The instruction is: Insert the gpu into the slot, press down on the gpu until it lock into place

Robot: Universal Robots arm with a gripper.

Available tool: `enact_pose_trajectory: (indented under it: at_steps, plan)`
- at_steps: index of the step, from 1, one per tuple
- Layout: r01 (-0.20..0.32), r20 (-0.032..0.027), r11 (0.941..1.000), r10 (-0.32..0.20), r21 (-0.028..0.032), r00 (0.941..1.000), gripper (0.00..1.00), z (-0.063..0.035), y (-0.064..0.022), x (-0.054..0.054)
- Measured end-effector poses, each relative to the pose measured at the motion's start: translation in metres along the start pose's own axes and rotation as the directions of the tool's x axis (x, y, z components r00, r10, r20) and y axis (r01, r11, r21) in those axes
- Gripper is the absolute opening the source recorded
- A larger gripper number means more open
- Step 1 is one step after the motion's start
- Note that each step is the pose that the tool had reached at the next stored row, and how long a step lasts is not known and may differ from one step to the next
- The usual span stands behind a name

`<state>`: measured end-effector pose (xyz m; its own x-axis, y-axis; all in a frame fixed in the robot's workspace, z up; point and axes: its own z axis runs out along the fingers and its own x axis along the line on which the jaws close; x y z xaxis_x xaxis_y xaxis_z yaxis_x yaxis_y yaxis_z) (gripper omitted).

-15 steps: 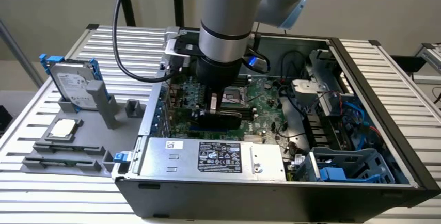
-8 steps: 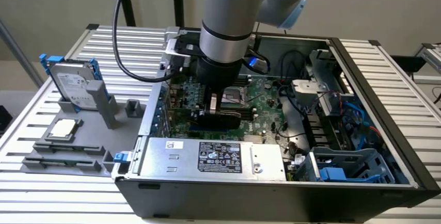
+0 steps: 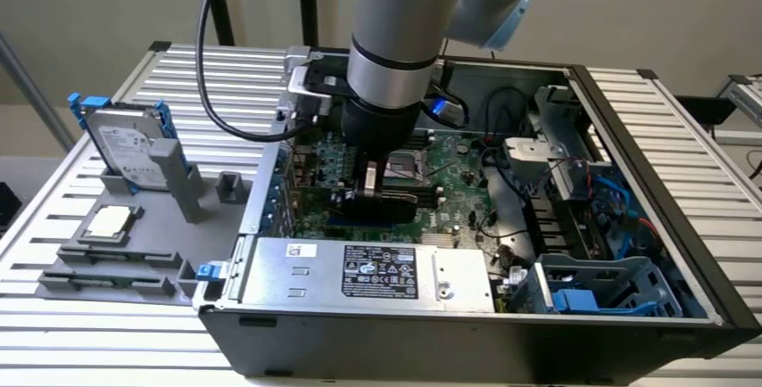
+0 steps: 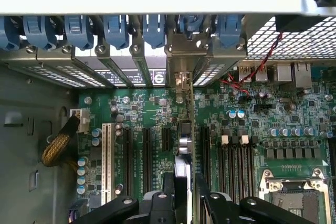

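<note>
Inside the computer case [image 3: 476, 347], the gripper [image 3: 371, 193] clamps the gpu [image 3: 393, 210], upright just below.

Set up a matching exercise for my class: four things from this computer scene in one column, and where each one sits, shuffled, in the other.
Things
1. gpu
2. hard drive
3. processor chip
4. silver power supply box

Places
A. lying flat on the grey tray outside the case
B. held on edge in the gripper, over the motherboard
C. along the case wall nearest the exterior camera
D. upright in a grey stand outside the case

Pairs: 1-B, 2-D, 3-A, 4-C
</note>
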<state>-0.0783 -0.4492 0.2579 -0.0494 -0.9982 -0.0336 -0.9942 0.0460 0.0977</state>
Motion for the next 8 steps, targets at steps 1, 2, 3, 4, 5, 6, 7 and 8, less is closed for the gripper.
enact_pose_trajectory:
  at_steps: [1, 2, 3, 4, 5, 6, 7, 8]
  plan:
    - [0.0, 0.0003, 1.0, 0.0, 0.0001, 1.0, 0.26, -0.0002, 0.0, 0.0]
    - [0.0, 0.0005, 1.0, 0.0, 0.0003, 1.0, 0.26, -0.0005, 0.0, -0.0001]
    - [0.0, 0.0005, 1.0, 0.0, 0.0002, 1.0, 0.26, -0.0009, 0.0, -0.0001]
    - [-0.001, 0.0, 1.0, 0.001, -0.0002, 1.0, 0.26, -0.0015, 0.0001, 0.0]
    - [-0.001, 0.0002, 1.0, 0.001, -0.0008, 1.0, 0.26, -0.002, 0.0001, -0.0001]
    - [-0.001, 0.0002, 1.0, 0.001, -0.0016, 1.0, 0.26, -0.0023, 0.0001, -0.0001]
    - [-0.001, 0.0002, 1.0, 0.001, -0.0026, 1.0, 0.26, -0.0025, 0.0001, -0.0001]
    - [-0.001, 0.0003, 1.0, 0.001, -0.0035, 1.0, 0.26, -0.0025, 0.0002, -0.0001]
